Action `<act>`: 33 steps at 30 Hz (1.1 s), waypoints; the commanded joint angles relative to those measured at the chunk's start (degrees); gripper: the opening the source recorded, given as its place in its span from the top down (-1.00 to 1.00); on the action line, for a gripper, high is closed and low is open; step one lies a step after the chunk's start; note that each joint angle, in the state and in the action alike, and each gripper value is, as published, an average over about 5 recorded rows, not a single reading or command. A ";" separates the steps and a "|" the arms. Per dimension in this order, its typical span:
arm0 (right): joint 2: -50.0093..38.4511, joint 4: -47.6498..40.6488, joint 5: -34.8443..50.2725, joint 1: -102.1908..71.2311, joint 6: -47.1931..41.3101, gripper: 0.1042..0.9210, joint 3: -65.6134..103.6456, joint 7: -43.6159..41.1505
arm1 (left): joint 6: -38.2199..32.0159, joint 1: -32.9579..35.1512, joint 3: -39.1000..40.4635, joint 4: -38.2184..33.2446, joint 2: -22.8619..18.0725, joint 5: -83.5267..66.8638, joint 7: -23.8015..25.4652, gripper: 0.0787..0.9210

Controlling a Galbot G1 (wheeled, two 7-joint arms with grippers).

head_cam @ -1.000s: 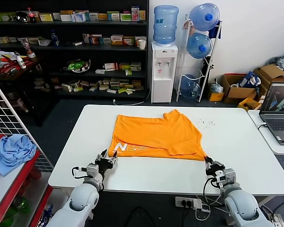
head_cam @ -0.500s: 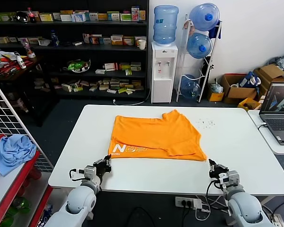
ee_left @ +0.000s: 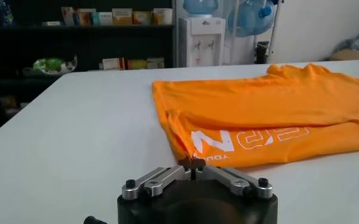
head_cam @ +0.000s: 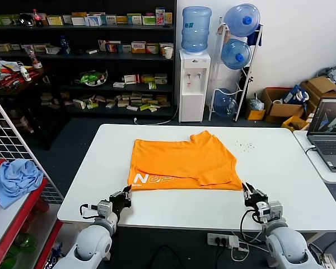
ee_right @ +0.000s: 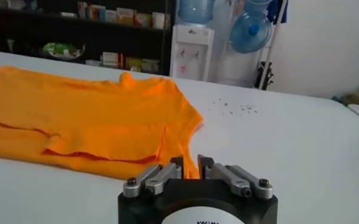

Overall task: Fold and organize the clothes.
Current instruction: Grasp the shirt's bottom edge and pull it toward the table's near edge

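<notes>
The bright orange T-shirt (head_cam: 182, 162) lies folded flat on the white table (head_cam: 280, 168), with its white lettering (head_cam: 154, 179) along the near left edge. My left gripper (head_cam: 126, 193) is at the shirt's near left corner, its jaws shut on that corner; the left wrist view shows the gripper (ee_left: 192, 163) and the shirt (ee_left: 270, 109). My right gripper (head_cam: 248, 192) is at the near right corner with its jaws partly open at the orange cloth; the right wrist view shows the gripper (ee_right: 190, 163) and the shirt (ee_right: 88, 115).
A laptop (head_cam: 330, 134) sits on a side table at the right. A light blue cloth (head_cam: 17, 176) lies on a red rack at the left. A water dispenser (head_cam: 194, 84) and stocked shelves stand behind. Small specks (head_cam: 243, 147) dot the table's far right.
The left gripper drew back toward the table's near edge. The shirt slid a little toward me, and its near left corner now reaches the left gripper.
</notes>
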 commanded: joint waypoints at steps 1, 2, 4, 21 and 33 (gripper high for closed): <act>1.34 -3.49 1.08 1.59 1.49 0.19 -0.23 -0.30 | 0.10 0.71 0.07 -1.00 0.20 0.10 0.08 0.96; 1.55 -4.20 1.10 1.86 1.37 0.13 -0.29 -0.34 | 0.07 0.67 0.08 -0.95 0.21 0.11 0.11 0.96; 1.89 -5.26 1.01 2.27 1.31 -0.02 -0.37 -0.42 | -0.05 0.61 0.09 -0.88 0.24 0.10 0.16 0.96; 1.83 -2.90 -2.11 0.77 -0.90 0.76 -0.71 0.26 | -0.79 3.09 0.00 -4.08 1.81 -0.19 0.42 0.96; -1.48 9.20 -3.32 -9.51 -5.44 0.95 1.79 4.85 | -0.78 10.95 -0.17 -11.74 4.71 0.77 0.04 0.96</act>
